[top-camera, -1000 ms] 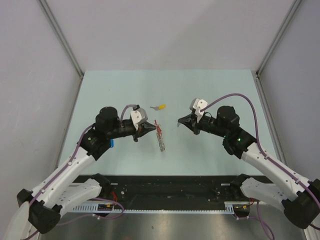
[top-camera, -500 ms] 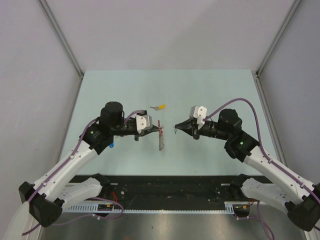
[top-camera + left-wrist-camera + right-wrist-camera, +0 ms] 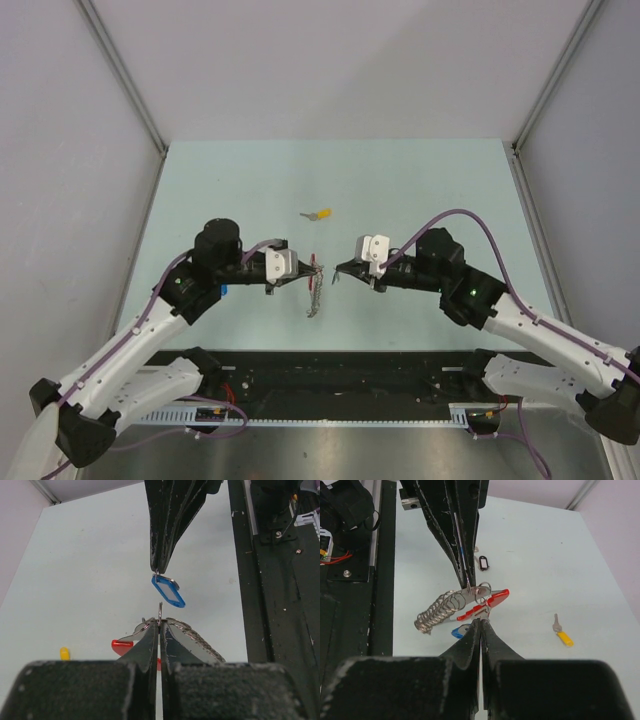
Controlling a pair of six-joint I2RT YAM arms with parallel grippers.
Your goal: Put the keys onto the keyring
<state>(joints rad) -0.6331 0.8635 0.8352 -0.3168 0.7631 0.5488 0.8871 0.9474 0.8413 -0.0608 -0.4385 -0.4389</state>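
Note:
The keyring (image 3: 314,292), a silvery coiled chain (image 3: 436,613) with a curved red tag (image 3: 487,603), hangs above the table between both grippers. My left gripper (image 3: 306,272) is shut on one of its thin wire rings (image 3: 160,611); in the left wrist view my fingertips pinch that ring with the red tag (image 3: 122,646) behind them. My right gripper (image 3: 337,272) faces it, tip to tip, shut on a blue key (image 3: 168,591) that dangles by its small ring. A yellow key (image 3: 320,213) lies on the table farther back.
A second blue key (image 3: 222,289) lies on the table beside the left arm. A small black loop tag (image 3: 483,562) lies beyond the keyring. The black rail (image 3: 340,375) with wiring runs along the near edge. Grey walls enclose the table.
The right gripper has come toward the left one, and both have come a little nearer the front edge. The keyring moved with the left gripper, and the gap between the tips has nearly closed.

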